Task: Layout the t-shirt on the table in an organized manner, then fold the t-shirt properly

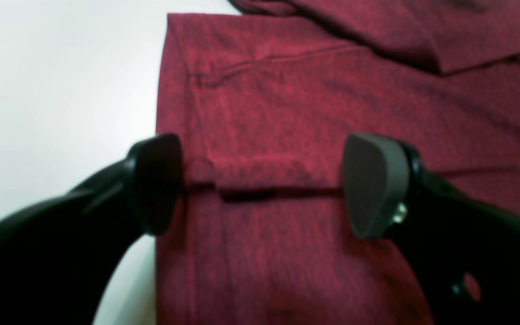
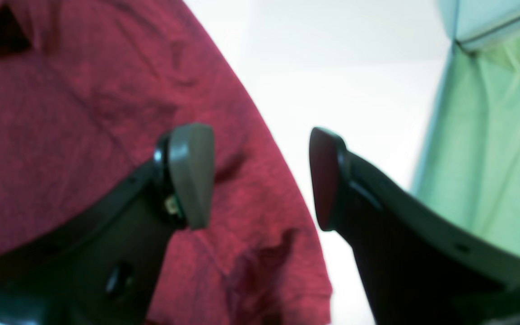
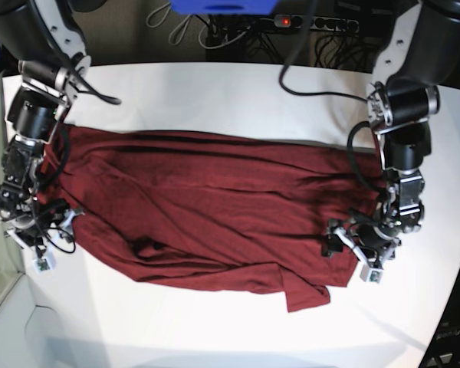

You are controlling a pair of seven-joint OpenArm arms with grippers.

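T-shirt (image 3: 207, 215), dark red, lies spread across the middle of the white table (image 3: 215, 92), long side running left-right in the base view, w/ plenty of wrinkles and a few diagonal creases; a loose flap sticks out at its near edge toward the right. Left gripper (image 1: 262, 185) sits low over one end of the shirt, on the right in the base view (image 3: 360, 247), jaws wide apart, nothing between them but flat cloth. From the left wrist cam one finger hangs at the shirt's straight edge where cloth meets bare table (image 1: 39, 90), the other is over the fabric; a stitched seam and a small fold w/ a dark shadow line run between the pads, and another layer of shirt overlaps at the top right. Whether the pads touch the cloth can't be told, pic is blurry. Right gripper (image 2: 262, 176) is at the opposite end, on the left in the base view (image 3: 42, 238), only part open and holding nothing. Its wrist cam shows one finger above the shirt (image 2: 84, 113), the other over bare table beyond the shirt's curved edge, w/ a pale green cloth (image 2: 490, 158) past the table's side
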